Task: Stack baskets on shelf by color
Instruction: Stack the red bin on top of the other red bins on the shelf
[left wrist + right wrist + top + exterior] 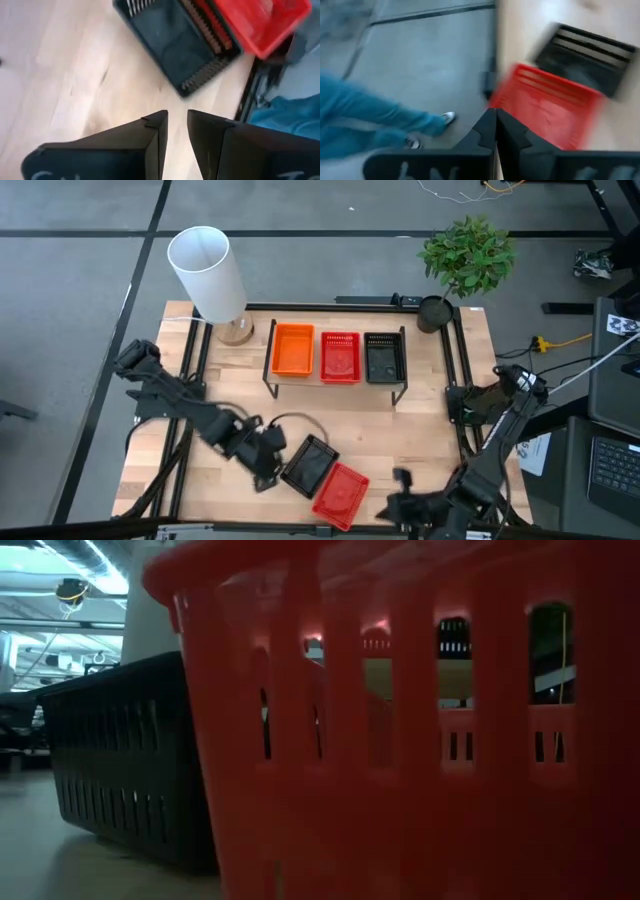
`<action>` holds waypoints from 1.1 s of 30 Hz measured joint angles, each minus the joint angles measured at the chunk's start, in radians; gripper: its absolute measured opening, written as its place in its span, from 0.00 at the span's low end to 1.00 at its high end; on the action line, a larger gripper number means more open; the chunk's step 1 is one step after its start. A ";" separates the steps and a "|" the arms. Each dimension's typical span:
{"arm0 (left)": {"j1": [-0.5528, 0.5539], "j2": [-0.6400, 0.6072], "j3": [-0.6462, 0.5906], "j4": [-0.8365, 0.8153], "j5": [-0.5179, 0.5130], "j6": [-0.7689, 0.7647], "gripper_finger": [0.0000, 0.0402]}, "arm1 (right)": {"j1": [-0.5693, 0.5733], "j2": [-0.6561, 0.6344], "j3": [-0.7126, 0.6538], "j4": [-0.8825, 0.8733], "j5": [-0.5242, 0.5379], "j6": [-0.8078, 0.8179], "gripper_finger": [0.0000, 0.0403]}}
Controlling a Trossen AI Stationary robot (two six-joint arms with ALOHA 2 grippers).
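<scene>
Standing on shelf point(335, 385): orange basket point(292, 350), red basket point(340, 356) and black basket point(384, 357) are sitting side by side (stack heights I cannot tell).
Waiting on counter point(400, 440): loose black basket point(309, 463) and loose red basket point(340, 495) are lying touching near the front edge.
Left pincer point(268, 463): hovering just beside the loose black one, fingers slightly apart, gripping nothing.
Right pincer point(400, 480): moving closed by the front edge.
</scene>
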 joint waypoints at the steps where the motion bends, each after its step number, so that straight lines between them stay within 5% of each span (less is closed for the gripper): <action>1: -0.025 0.000 0.008 -0.022 -0.014 -0.018 0.16 | -0.004 0.000 -0.025 0.075 -0.024 -0.075 0.02; 5: -0.109 0.001 0.013 -0.031 -0.107 -0.077 0.16 | -0.025 0.000 -0.109 0.319 0.044 -0.209 0.02; 10: -0.198 0.006 0.013 -0.052 -0.166 -0.194 0.16 | -0.069 0.013 -0.160 0.412 0.034 -0.155 0.02; 33: -0.230 0.009 0.013 -0.039 -0.254 -0.329 0.16 | -0.221 0.206 -0.164 -0.031 -0.183 0.206 0.00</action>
